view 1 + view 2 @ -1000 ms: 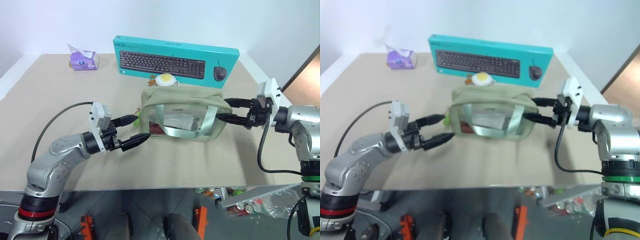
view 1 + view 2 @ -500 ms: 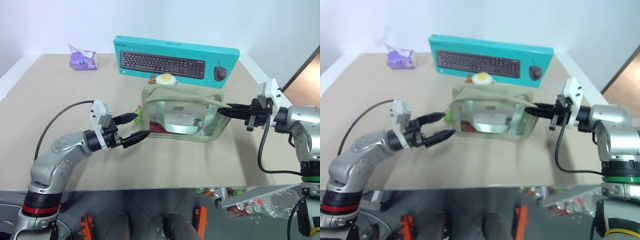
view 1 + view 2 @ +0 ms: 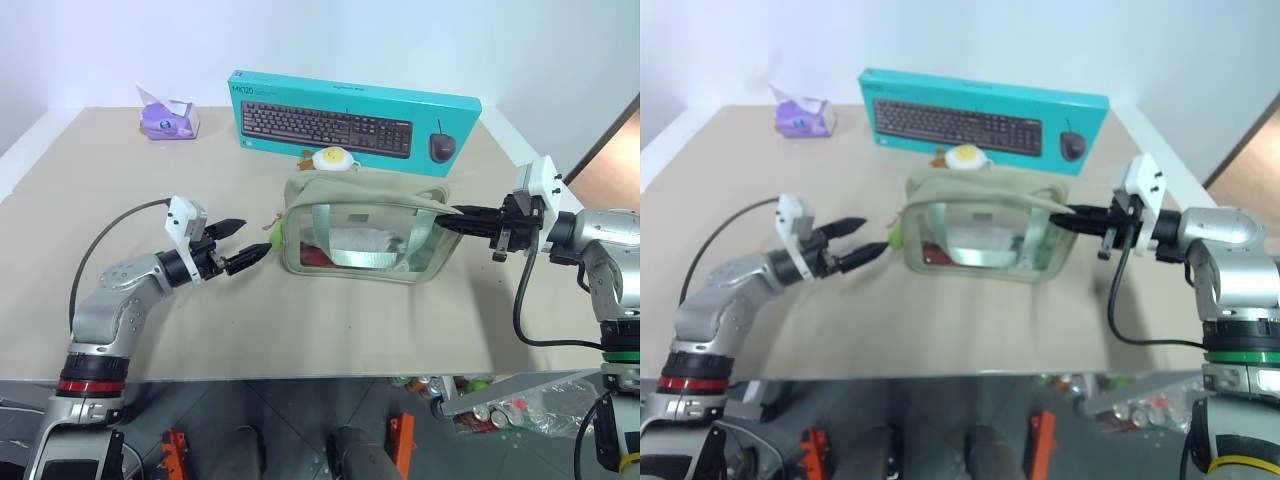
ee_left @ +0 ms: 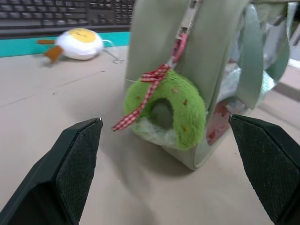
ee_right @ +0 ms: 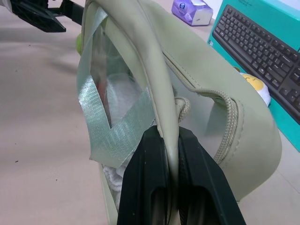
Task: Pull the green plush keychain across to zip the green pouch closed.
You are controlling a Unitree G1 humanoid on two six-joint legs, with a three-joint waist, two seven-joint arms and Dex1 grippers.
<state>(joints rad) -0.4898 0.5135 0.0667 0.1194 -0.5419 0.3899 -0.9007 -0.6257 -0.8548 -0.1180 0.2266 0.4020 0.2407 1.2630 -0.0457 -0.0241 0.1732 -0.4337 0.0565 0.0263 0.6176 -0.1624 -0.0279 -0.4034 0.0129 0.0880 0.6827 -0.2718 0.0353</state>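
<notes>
The pouch (image 3: 365, 228) stands on the table (image 3: 120, 200), in front of the keyboard box (image 3: 350, 110). The right gripper (image 3: 455, 220) is clamped shut on the pouch's fabric rim (image 5: 140, 61) at its right end, bracing it. The left gripper (image 3: 240, 243) sits just left of the pouch, jaws wide, holding nothing.

The keychain (image 3: 274, 233) hangs at the pouch's left end and is not gripped. Judged status: bracing is done; grasping the keychain and pulling it across the zip are left.

The left wrist view shows the keychain (image 4: 165, 110) between the open fingers, apart from both, tied with a checked ribbon (image 4: 143, 96). The right wrist view shows the rim pinched between the fingers. The head views place the egg plush (image 3: 331, 159) behind the pouch.
</notes>
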